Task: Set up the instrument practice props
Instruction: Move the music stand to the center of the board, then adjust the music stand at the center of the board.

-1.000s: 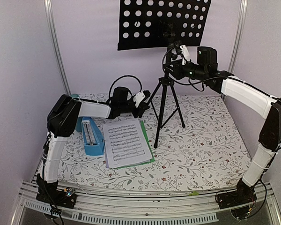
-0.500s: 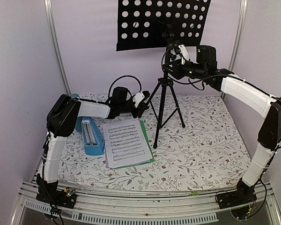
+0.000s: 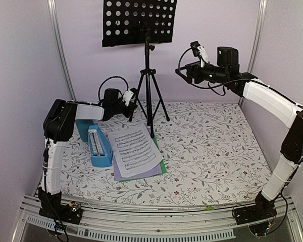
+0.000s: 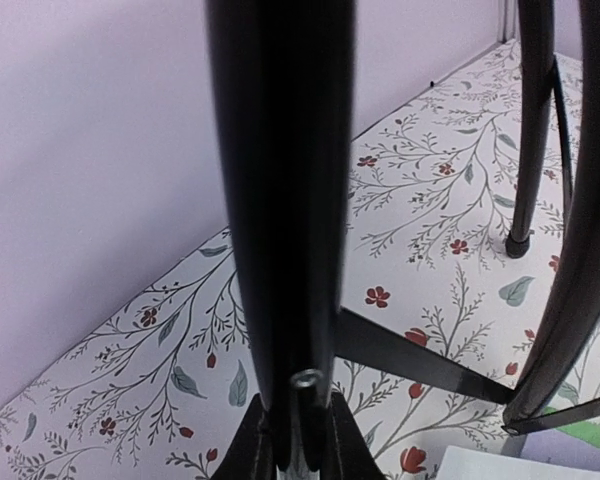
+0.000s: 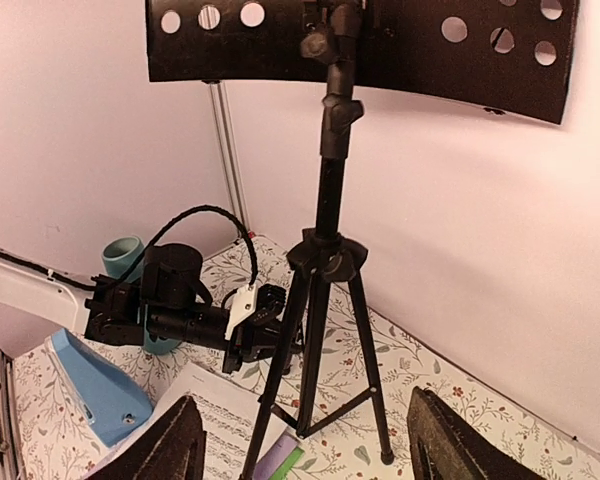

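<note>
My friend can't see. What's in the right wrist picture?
A black music stand stands on a flowery table, with the left gripper shut on one leg. A blue metronome, sheet music and a teal cup sit lower left.

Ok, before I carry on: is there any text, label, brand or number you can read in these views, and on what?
No text is readable in any view.
On the sheet-music pages: printed notation only, too small to read.
On the metronome: a pale scale strip, its markings too blurred to read.
On the music stand: no label visible.
</note>
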### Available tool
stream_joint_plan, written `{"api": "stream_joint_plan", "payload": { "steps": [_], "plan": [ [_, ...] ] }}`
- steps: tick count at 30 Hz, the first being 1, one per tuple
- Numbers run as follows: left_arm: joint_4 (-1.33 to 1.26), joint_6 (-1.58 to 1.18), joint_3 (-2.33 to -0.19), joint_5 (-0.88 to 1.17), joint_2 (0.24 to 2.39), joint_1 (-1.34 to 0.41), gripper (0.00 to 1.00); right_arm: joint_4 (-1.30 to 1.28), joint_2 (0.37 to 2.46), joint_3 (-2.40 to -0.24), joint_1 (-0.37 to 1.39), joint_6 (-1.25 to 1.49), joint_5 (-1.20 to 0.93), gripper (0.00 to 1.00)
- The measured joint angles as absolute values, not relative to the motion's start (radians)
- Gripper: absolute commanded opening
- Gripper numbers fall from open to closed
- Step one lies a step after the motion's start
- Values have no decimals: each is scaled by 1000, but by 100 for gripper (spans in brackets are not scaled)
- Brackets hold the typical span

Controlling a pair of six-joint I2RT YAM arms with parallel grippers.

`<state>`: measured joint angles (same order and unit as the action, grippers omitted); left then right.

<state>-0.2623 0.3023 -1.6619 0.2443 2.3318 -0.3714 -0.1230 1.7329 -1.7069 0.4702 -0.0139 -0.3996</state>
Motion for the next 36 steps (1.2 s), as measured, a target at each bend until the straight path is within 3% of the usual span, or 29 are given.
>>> {"api": "stream_joint_plan", "payload": {
  "steps": [1, 2, 3, 11, 15, 24, 31, 36],
  "plan": [
    [-262, 289, -1662, 236, 2332, -369, 0, -120, 1726, -1695, 471, -17, -403, 81],
    [-263, 278, -1662, 226, 2332, -368, 0, -115, 1716, -1677, 471, -20, -406, 95],
    [-263, 272, -1662, 220, 2332, -368, 0, -101, 1703, -1649, 471, -23, -407, 100],
    [-273, 269, -1652, 202, 2327, -371, 0, 40, 1674, -1450, 470, -51, -402, 99],
    [-273, 270, -1649, 194, 2325, -373, 0, 108, 1730, -1449, 471, -59, -403, 100],
    [-278, 276, -1644, 188, 2323, -376, 0, 161, 1973, -1654, 512, -43, -363, 92],
    [-279, 276, -1644, 183, 2323, -378, 0, 177, 2122, -1800, 630, 36, -213, 87],
    [-281, 277, -1642, 182, 2323, -378, 0, 167, 2223, -1904, 680, 92, -81, 78]
  ]
}}
